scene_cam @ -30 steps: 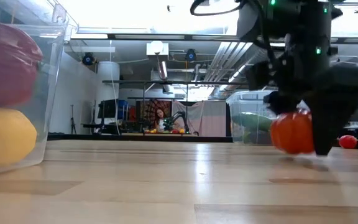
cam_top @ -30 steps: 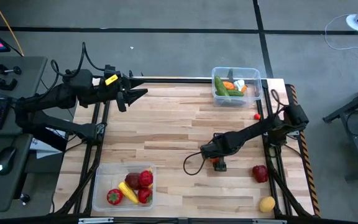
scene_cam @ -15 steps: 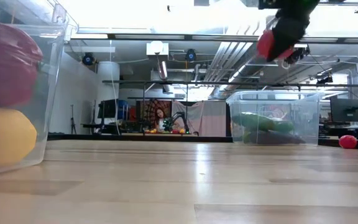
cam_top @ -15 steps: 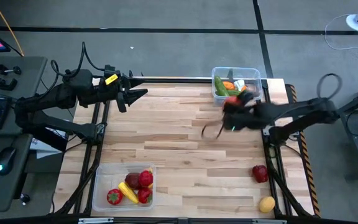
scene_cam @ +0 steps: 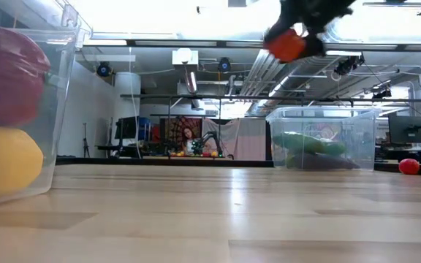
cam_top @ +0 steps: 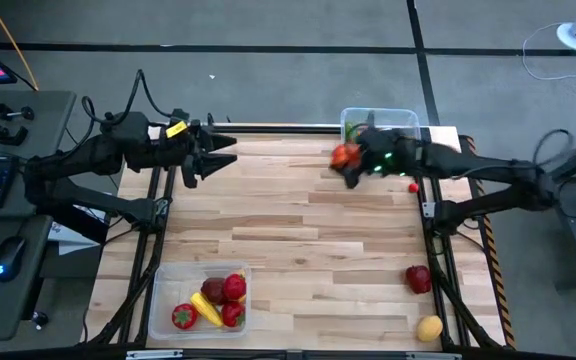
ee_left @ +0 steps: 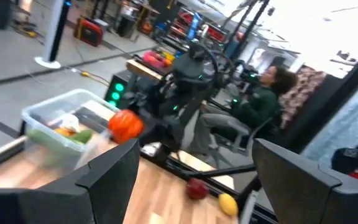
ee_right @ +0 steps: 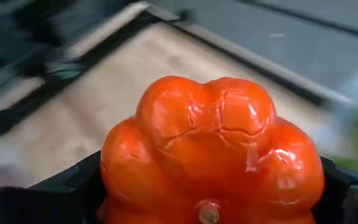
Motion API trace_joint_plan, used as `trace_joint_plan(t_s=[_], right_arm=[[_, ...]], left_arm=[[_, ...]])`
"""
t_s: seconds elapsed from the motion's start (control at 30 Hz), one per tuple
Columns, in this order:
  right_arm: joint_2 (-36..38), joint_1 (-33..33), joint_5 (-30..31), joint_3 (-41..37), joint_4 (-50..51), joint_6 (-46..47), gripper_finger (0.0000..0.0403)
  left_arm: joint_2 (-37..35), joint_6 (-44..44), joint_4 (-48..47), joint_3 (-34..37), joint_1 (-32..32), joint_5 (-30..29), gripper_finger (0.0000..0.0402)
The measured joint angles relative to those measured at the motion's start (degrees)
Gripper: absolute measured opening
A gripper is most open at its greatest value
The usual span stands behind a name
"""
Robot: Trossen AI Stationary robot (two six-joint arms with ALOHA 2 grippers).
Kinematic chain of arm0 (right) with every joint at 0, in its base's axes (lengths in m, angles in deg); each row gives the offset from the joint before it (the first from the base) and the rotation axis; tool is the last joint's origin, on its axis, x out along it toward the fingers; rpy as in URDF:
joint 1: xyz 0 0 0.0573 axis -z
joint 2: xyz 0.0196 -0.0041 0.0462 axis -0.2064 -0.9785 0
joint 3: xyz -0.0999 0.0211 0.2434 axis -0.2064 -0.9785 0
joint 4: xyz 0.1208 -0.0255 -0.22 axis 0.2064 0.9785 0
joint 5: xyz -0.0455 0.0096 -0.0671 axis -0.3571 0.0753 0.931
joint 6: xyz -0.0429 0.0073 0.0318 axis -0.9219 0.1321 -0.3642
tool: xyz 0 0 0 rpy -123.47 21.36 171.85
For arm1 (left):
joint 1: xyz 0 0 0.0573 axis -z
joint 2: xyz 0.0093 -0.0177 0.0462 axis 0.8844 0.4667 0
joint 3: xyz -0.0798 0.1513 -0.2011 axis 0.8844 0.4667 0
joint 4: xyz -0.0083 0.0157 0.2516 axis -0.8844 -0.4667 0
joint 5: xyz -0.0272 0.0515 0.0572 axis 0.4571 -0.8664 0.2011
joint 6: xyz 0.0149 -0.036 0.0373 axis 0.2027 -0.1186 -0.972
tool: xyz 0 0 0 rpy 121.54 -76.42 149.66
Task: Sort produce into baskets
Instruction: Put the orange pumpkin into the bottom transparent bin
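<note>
Carrying an orange pepper [cam_top: 345, 155], the right claw [cam_top: 349, 161] grips it beside the far basket [cam_top: 404, 115]; next, centre over it and release. Left claw [cam_top: 224, 152] waits, apart.

1. We see one basket [cam_top: 380, 120] at the table's [cam_top: 288, 240] upper right edge, another basket [cam_top: 168, 285] at the lower left.
2. The right gripper [cam_top: 346, 160] holds a pepper [cam_top: 343, 154] just left of the upper basket.
3. An apple [cam_top: 418, 278] and a lemon [cam_top: 429, 327] lie at the lower right.

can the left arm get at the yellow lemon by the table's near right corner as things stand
Probably not easily: the left gripper waits open at the far left edge, while the lemon lies diagonally across the table. Nothing blocks the way, only the stretch.
</note>
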Motion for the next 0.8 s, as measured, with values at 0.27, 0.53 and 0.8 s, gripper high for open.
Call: trace_joint_plan(t_s=[0.27, 0.53, 0.8], right_arm=[[-19.4, -13.6, -12.0, -0.4, -29.5, -0.3, 0.0341], [-37.9, -22.2, -12.3, 8.0, -54.5, -1.1, 0.0341], [-52.6, -26.3, -14.8, 28.0, -52.5, -7.7, 0.0342]], left_arm=[[0.0, 1.4, 1.1, 0.0, 2.3, -0.2, 0.0301], [0.0, 2.3, 3.2, 0.0, 2.8, -6.5, 0.0300], [0.0, 4.3, 3.5, 0.0, 2.8, -9.6, 0.0300]])
